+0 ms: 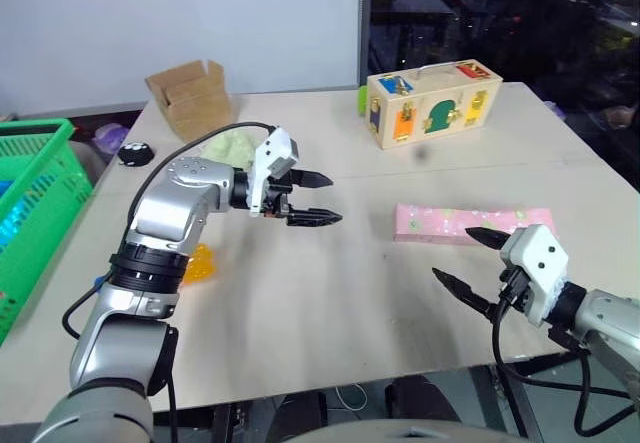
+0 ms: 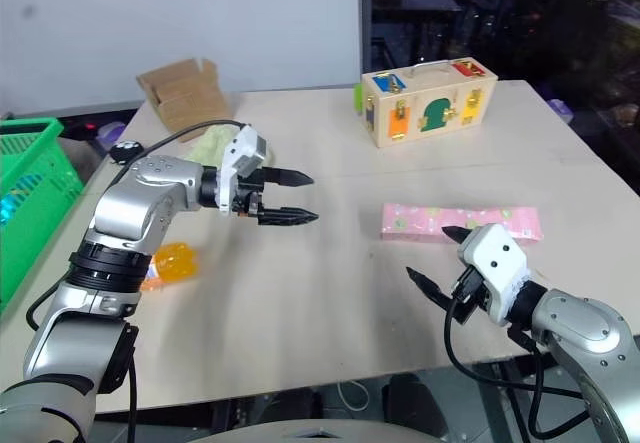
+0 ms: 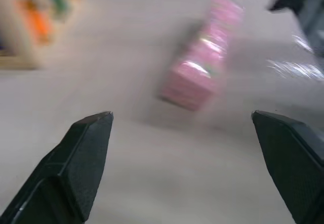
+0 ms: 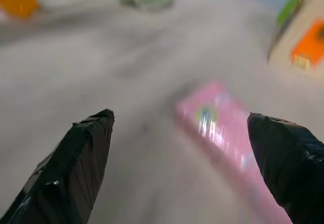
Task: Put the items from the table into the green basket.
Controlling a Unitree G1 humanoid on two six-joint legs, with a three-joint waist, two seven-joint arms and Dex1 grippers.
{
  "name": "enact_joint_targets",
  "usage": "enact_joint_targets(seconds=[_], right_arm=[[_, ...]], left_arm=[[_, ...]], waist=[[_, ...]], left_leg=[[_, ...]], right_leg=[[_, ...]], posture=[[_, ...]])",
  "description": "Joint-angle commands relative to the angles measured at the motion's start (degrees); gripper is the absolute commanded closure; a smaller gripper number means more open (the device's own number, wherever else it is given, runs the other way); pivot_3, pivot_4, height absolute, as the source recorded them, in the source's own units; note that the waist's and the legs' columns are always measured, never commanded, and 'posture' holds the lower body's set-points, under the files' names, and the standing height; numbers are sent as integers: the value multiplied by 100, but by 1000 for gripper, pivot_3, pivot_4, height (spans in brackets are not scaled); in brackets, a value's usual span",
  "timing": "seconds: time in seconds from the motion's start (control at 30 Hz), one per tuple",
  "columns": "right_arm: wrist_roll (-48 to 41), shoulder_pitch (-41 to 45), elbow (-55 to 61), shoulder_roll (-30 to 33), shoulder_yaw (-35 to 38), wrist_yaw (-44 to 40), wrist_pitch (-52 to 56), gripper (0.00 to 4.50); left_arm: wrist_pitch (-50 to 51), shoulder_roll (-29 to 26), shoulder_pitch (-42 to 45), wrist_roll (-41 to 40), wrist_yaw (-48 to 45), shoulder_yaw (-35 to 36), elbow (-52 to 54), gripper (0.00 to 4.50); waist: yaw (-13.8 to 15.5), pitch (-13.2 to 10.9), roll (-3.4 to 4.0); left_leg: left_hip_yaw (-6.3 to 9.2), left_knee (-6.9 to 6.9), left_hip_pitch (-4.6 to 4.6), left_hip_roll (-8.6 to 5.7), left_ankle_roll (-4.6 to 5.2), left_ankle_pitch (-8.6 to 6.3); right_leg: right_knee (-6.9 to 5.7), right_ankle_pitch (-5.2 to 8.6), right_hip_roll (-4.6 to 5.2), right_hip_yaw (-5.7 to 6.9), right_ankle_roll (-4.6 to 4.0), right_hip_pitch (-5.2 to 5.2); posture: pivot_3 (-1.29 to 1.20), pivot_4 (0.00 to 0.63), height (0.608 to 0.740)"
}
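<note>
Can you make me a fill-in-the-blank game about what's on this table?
1. The long flat box lying on the table is coloured ____.
2. The left end effector has its fingers ____ and holds nothing.
3. The basket beside the table is coloured ____.
4. The orange bottle lies by the robot's ____ arm.

Missing words: pink; open; green; left
</note>
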State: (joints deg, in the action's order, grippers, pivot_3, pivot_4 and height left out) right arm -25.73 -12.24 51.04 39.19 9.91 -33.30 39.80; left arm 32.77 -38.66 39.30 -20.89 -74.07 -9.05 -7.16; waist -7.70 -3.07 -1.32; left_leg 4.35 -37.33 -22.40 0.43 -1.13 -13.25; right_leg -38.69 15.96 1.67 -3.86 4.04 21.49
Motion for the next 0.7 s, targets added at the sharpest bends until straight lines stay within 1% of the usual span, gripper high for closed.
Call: enact_joint_targets(seconds=[0.03, 0.07, 0.1, 0.13, 0.17, 0.27, 0.3, 0.4, 0.5, 0.6, 0.7], right_arm=[[296, -1277, 689, -261, 795, 314, -94, 0], [374, -1486, 760, -331, 813, 382, -142, 0], [456, -1685, 825, -411, 826, 450, -211, 0], [524, -1818, 867, -471, 828, 494, -275, 0], [575, -1907, 888, -522, 821, 536, -329, 0], [736, -2079, 896, -648, 726, 691, -568, 0], [765, -2125, 896, -691, 715, 731, -638, 0], [824, -2250, 896, -774, 683, 825, -814, 0], [836, -2379, 896, -811, 705, 850, -920, 0], [863, -2477, 896, -811, 747, 847, -974, 0], [847, -2553, 896, -807, 805, 848, -994, 0]], left_arm=[[-440, 855, 1132, 594, -277, -1017, -513, 80], [-562, 1133, 1331, 712, -61, -1078, -676, 80], [-671, 1425, 1539, 877, 247, -1125, -869, 80], [-594, 1591, 1683, 914, 302, -1163, -990, 80], [-446, 1670, 1799, 939, 185, -1264, -1061, 80], [-275, 1885, 2184, 1478, 129, -1851, -1307, 80], [-237, 1984, 2286, 1631, 177, -2000, -1402, 80], [-39, 2369, 2605, 2087, 422, -2399, -1884, 80], [91, 2751, 2851, 2340, 529, -2595, -2378, 80], [-154, 3062, 3008, 2660, 719, -2752, -2896, 80], [-266, 3459, 3158, 3010, 1173, -2861, -3604, 80]], waist=[[-17, -7, -5], [-10, -9, 0], [-61, -9, 5], [-170, -10, 8], [-272, -10, 8], [-720, -13, 19], [-844, -16, 23], [-1174, -37, 43], [-1393, -59, 40], [-1572, -72, 37], [-1698, -81, 27]], left_leg=[[0, -1, 9, 0, 0, 0], [9, -6, -4, 2, 0, 0], [3, -12, -14, 8, -1, 1], [-8, -14, -19, 6, -1, 1], [-24, -16, -20, 6, 0, 1], [-43, -11, -31, 6, 26, -16], [-53, -7, -28, 8, 34, -21], [-66, 3, -32, 9, 51, -33], [-67, 7, -34, 9, 56, -36], [-73, 8, -33, 7, 56, -37], [-79, 11, -29, 5, 56, -37]], right_leg=[[2, -4, -5, -8, -1, -5], [9, 0, -16, 0, 3, -12], [17, 3, -24, -8, 7, -20], [26, 2, -25, -27, 9, -22], [33, 1, -25, -45, 11, -20], [50, 5, -27, -71, 24, -13], [50, 10, -27, -80, 32, -11], [50, 23, -27, -92, 51, 1], [50, 30, -26, -93, 62, 3], [51, 31, -22, -97, 64, 3], [54, 31, -18, -103, 65, 1]], posture=[[-339, 28, 740], [-365, 33, 740], [-395, 39, 740], [-405, 41, 740], [-427, 44, 740], [-427, 44, 740], [-468, 53, 740], [-479, 55, 740], [-485, 59, 740], [-491, 64, 740], [-501, 67, 740]])
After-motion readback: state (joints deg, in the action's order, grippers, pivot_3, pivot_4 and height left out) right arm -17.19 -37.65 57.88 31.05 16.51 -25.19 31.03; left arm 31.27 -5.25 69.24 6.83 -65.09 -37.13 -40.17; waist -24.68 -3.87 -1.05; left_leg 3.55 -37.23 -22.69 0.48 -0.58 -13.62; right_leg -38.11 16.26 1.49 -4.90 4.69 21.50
